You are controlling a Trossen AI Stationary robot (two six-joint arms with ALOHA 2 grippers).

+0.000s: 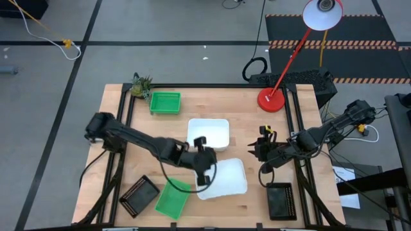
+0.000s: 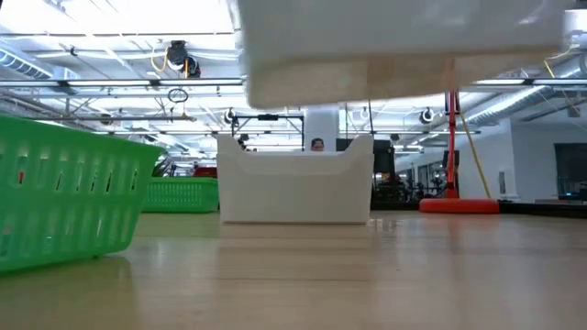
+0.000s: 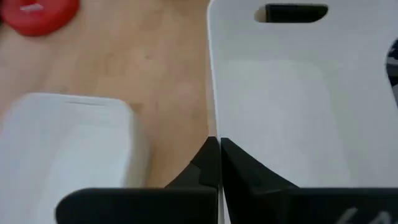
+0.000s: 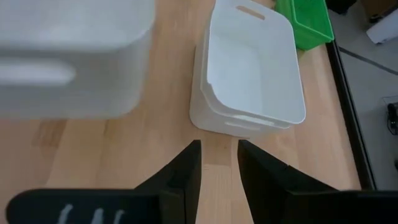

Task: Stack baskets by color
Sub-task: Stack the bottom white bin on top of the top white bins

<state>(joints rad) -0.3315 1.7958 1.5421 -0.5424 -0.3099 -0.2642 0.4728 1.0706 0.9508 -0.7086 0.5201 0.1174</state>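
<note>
My left gripper (image 1: 201, 164) is shut on a white basket (image 1: 225, 178), which hangs above the table's near middle and fills the top of the low view (image 2: 394, 46). Two nested white baskets (image 4: 249, 68) stand at the table's centre (image 1: 209, 133). One green basket (image 1: 165, 102) sits at the far left and another (image 1: 172, 199) at the near edge. A black basket (image 1: 139, 196) lies near left and another (image 1: 281, 200) near right. My right gripper (image 4: 219, 162) hovers open right of centre (image 1: 263, 151), with nothing between its fingers. My left gripper pinches the rim of the white basket's side wall (image 3: 213, 127), near its left far corner. One finger is inside the basket and one outside. The fingers slant down from the table's left side. The basket is lifted clear of the table and slightly tilted.
A red lamp base (image 1: 271, 99) stands at the far right, its stem leaning back over the table's edge. A small leafy toy (image 1: 141, 85) lies at the far left corner. Bare wood shows between the white stack and my right gripper.
</note>
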